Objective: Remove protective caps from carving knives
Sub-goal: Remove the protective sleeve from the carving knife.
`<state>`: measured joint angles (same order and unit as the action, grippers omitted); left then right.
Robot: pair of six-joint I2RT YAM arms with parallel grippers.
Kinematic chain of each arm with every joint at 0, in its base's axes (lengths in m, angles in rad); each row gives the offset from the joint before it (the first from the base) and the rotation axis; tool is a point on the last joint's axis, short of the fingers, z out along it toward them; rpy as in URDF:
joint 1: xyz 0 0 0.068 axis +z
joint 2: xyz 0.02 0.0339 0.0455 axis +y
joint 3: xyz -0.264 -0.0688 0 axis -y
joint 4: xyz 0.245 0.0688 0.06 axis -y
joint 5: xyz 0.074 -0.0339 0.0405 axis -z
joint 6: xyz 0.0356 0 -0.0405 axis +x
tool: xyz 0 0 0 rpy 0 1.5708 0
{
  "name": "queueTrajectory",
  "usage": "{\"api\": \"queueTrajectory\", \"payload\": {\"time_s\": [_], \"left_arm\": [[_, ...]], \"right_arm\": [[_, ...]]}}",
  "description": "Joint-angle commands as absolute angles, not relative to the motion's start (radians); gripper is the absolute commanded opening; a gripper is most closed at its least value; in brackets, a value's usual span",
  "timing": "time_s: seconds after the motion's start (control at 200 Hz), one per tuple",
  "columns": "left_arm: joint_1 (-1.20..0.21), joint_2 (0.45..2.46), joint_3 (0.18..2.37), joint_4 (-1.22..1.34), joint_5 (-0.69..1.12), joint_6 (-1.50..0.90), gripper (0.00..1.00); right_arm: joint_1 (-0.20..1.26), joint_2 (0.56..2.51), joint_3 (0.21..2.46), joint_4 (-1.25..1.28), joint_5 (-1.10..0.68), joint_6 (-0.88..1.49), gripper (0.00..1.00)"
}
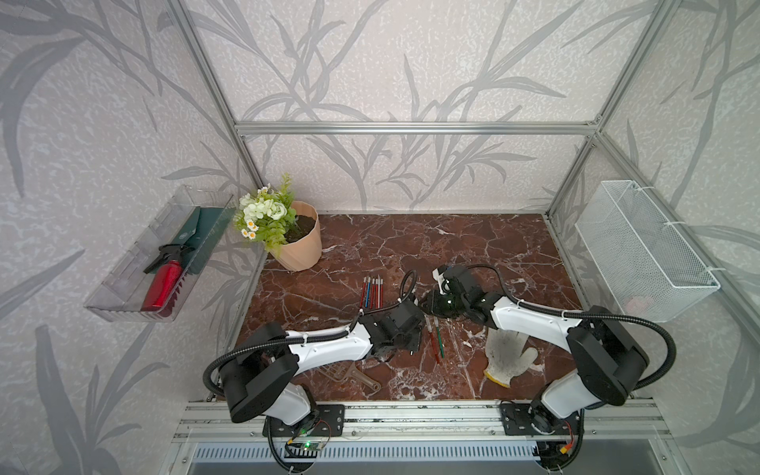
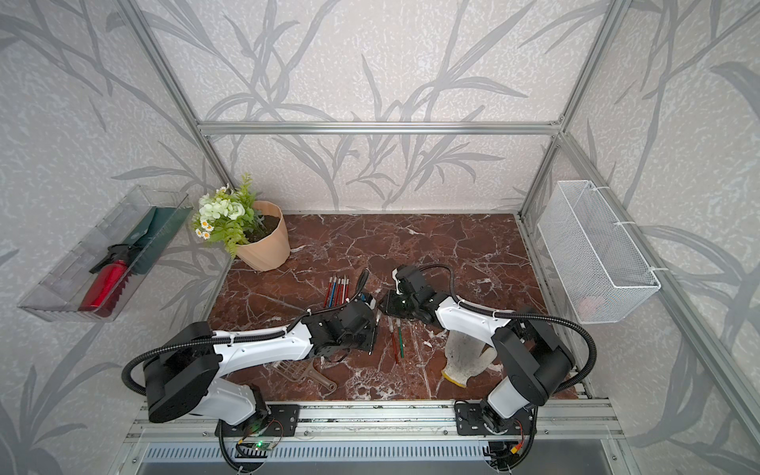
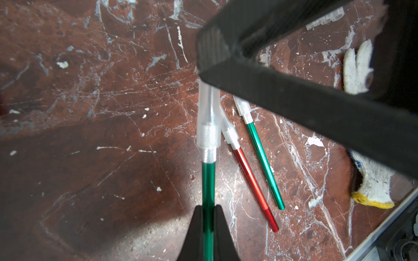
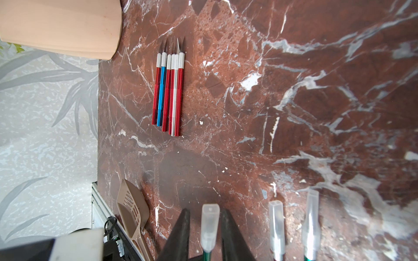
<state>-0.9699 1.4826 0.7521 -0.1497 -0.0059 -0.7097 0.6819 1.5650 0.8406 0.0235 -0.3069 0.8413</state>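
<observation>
Above the marble desk (image 4: 271,126), the left pincer (image 3: 208,209) pinches the green carving knife (image 3: 208,178) by its handle. The right pincer (image 4: 205,211), slightly spread, flanks its protective cap (image 4: 210,226) without touching. Two capped knives (image 3: 251,180) lie below. A row of uncapped knives (image 4: 168,90) lies well apart.

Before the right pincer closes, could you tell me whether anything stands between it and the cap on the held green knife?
Nothing visible does. The right pincer straddles the cap, its jaws open with a gap either side. The left pincer grips the green knife by its handle; the two other capped knives lie clear of it.
</observation>
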Motion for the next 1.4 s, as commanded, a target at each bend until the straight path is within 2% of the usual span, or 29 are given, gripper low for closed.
{"api": "queueTrajectory", "payload": {"time_s": [0.0,0.275,0.535,1.081,1.396], "left_arm": [[-0.965,1.467,0.775,-0.160,-0.028,-0.707,0.05],[-0.965,1.461,0.776,-0.160,-0.026,-0.708,0.05],[-0.965,1.461,0.773,-0.154,-0.025,-0.709,0.05],[-0.963,1.456,0.770,-0.148,-0.025,-0.709,0.05],[-0.963,1.452,0.766,-0.150,-0.028,-0.709,0.05]], "right_arm": [[0.684,1.576,0.868,0.009,-0.299,0.830,0.27],[0.684,1.586,0.870,0.026,-0.308,0.833,0.26],[0.684,1.595,0.868,0.038,-0.314,0.836,0.21],[0.684,1.608,0.876,0.049,-0.322,0.836,0.21],[0.684,1.604,0.874,0.045,-0.313,0.837,0.13]]}}
